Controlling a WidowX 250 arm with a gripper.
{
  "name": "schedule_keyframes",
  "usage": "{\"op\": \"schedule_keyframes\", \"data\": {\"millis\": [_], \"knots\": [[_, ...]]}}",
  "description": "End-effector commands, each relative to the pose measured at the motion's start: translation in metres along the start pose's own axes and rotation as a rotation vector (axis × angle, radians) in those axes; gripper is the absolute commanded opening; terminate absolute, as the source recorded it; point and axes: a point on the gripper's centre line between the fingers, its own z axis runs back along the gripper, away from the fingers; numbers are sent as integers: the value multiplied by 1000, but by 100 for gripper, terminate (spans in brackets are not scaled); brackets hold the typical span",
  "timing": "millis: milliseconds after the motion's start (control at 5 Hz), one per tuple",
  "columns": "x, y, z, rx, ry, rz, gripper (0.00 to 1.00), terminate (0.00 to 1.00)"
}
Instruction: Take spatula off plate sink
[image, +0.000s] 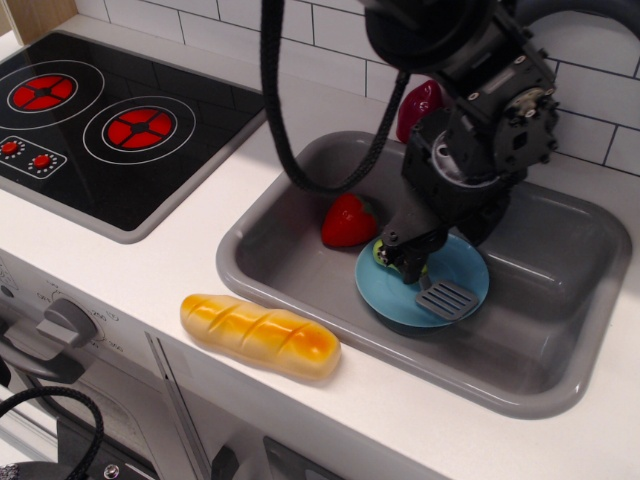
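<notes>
The spatula lies on the light-blue plate (460, 268) inside the grey sink (300, 170). Its grey slotted blade (446, 298) points to the lower right. Its lime-green handle (383, 253) is mostly hidden behind my gripper (403, 262). The gripper has come down onto the handle at the plate's left side, with its black fingers on either side of the handle. I cannot tell whether the fingers have closed on it. The spatula still rests on the plate.
A red strawberry toy (347, 221) lies in the sink just left of the plate. A dark red pepper (420, 103) stands on the rim behind the sink. A bread loaf (259, 335) lies on the counter in front. The black stovetop (100, 130) is at the left.
</notes>
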Motion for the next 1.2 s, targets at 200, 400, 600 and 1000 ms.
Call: {"op": "schedule_keyframes", "data": {"millis": [200, 400, 600, 1000], "knots": [[13, -2, -19, 14, -43, 148, 100, 0], [13, -4, -27, 32, -50, 162, 100, 0], [10, -2, -31, 38, -49, 169, 100, 0], [9, 1, -25, 30, -35, 180, 0, 0]]}}
